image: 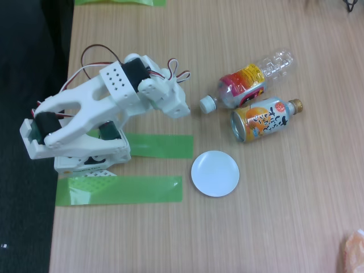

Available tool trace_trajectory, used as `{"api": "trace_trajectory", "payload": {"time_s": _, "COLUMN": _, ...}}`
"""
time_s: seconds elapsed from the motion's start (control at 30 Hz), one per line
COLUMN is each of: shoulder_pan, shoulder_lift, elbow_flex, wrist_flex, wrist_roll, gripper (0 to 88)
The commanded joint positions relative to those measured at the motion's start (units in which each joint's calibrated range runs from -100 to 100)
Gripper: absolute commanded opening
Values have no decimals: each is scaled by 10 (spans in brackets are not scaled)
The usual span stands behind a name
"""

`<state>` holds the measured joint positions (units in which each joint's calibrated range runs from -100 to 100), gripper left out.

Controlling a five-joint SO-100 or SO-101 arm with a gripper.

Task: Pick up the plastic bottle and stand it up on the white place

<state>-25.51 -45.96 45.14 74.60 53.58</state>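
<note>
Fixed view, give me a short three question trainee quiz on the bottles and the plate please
1. True or false: the plastic bottle stands upright on the white plate.
2. Which way does the plastic bottle's white cap point in the fixed view? A) toward the arm B) away from the arm
3. What lies just beside the plastic bottle, on the plate's side?

Key:
1. False, it lies on its side on the table.
2. A
3. The orange-and-silver can, also lying down.

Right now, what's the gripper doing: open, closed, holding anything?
Gripper: cannot be told whether open or closed; it holds nothing. The plastic bottle lies apart from it on the table.
</note>
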Motion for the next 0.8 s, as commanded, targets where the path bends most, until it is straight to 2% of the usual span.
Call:
{"api": "trace_trajectory", "payload": {"time_s": 0.0, "shoulder_pan": -4, "shoulder_lift": 4, "elbow_flex": -43, "wrist_flex": 2, "wrist_roll": 0, "gripper": 340}}
{"api": "trace_trajectory", "payload": {"time_s": 0.33, "shoulder_pan": -4, "shoulder_lift": -2, "elbow_flex": -165, "wrist_flex": 1, "wrist_roll": -1, "gripper": 340}}
{"api": "trace_trajectory", "payload": {"time_s": 0.4, "shoulder_pan": -4, "shoulder_lift": 2, "elbow_flex": -197, "wrist_flex": 1, "wrist_roll": -16, "gripper": 340}}
{"api": "trace_trajectory", "payload": {"time_s": 0.57, "shoulder_pan": -21, "shoulder_lift": 4, "elbow_flex": -229, "wrist_flex": -24, "wrist_roll": -126, "gripper": 340}}
{"api": "trace_trajectory", "payload": {"time_s": 0.77, "shoulder_pan": -54, "shoulder_lift": 2, "elbow_flex": -231, "wrist_flex": -34, "wrist_roll": -298, "gripper": 340}}
